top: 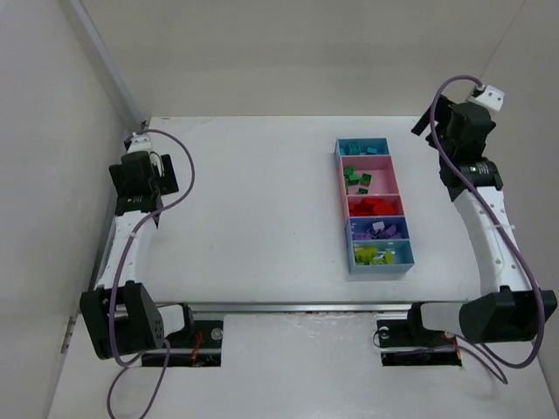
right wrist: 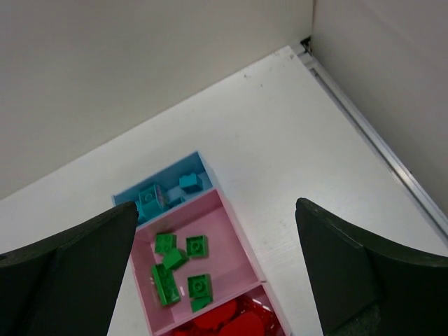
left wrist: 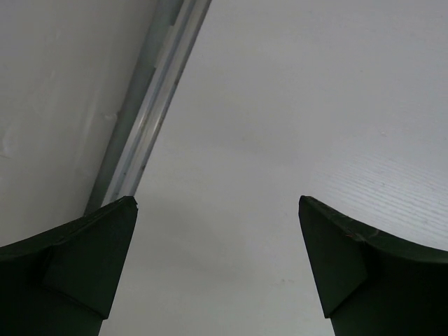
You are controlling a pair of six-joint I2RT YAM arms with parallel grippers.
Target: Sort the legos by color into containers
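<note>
The containers (top: pixel 339 188) form one strip right of the table's centre. From far to near the legos lie sorted: teal (top: pixel 358 147), green (top: pixel 356 179), red (top: pixel 371 207), purple (top: pixel 376 230), yellow-green (top: pixel 374 255). My right gripper (top: pixel 430 118) hangs open above the table, right of the strip's far end. In the right wrist view the teal legos (right wrist: pixel 148 199), green legos (right wrist: pixel 197 246) and red legos (right wrist: pixel 238 325) show below the open right gripper (right wrist: pixel 217 206), which holds nothing. My left gripper (top: pixel 138 141) is open near the far left edge. The left wrist view shows only bare table between the left gripper's (left wrist: pixel 217 203) jaws.
A metal rail (left wrist: pixel 150 119) runs along the table's left edge against the white wall, and another rail (right wrist: pixel 378 140) along the right edge. Purple cables (top: pixel 175 201) loop off both arms. The arm bases (top: pixel 131 319) sit at the near edge.
</note>
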